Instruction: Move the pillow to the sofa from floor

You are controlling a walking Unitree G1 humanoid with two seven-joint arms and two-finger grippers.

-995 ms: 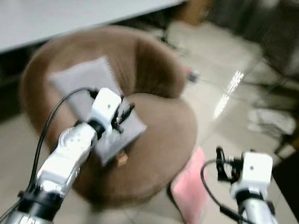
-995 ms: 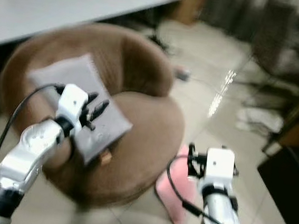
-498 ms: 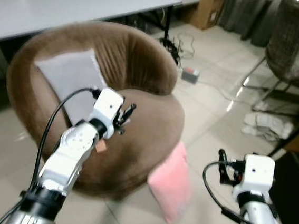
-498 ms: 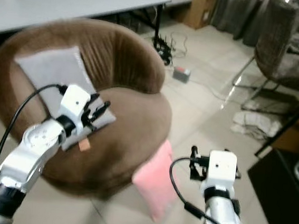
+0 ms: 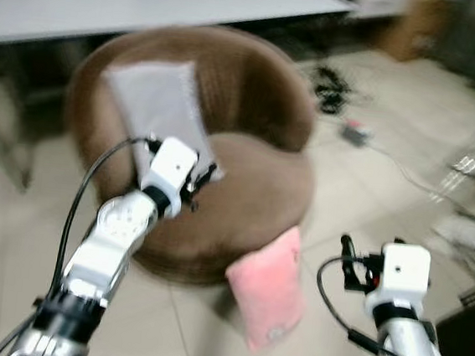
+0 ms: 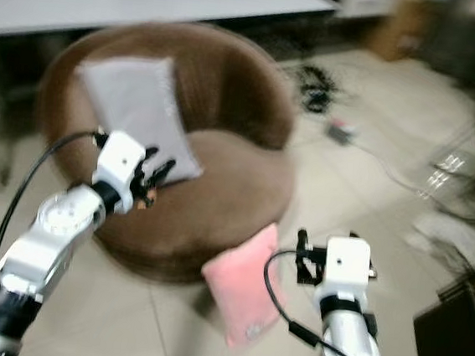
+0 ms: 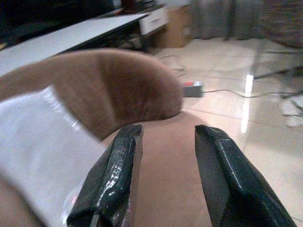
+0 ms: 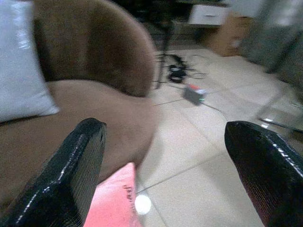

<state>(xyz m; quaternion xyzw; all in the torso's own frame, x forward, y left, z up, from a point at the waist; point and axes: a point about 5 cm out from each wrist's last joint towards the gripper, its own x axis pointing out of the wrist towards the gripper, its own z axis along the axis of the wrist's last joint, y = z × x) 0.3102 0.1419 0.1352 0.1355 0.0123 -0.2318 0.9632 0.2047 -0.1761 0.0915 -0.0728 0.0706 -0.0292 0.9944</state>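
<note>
Left eye view, blurred, shows a round brown sofa (image 5: pixel 253 188) on a pale tiled floor (image 5: pixel 13 232), with a grey cushion (image 5: pixel 156 107) propped against its backrest at about ten o'clock from the seat's middle. The pink pillow (image 5: pixel 267 286) stands on the floor, leaning against the sofa's front edge at roughly five o'clock from the seat. The left gripper (image 5: pixel 202 179) hangs over the seat just beside the grey cushion's lower corner; in the left wrist view its fingers (image 7: pixel 113 184) are parted with nothing between them. The right gripper (image 5: pixel 349 260) is held above the floor at about three o'clock from the pillow, near it but not touching; the right wrist view shows its fingers (image 8: pixel 71 175) spread wide and empty, the pillow's top edge (image 8: pixel 113 198) between them. A long white table (image 5: pixel 153 2) stands behind the sofa at twelve o'clock.
</note>
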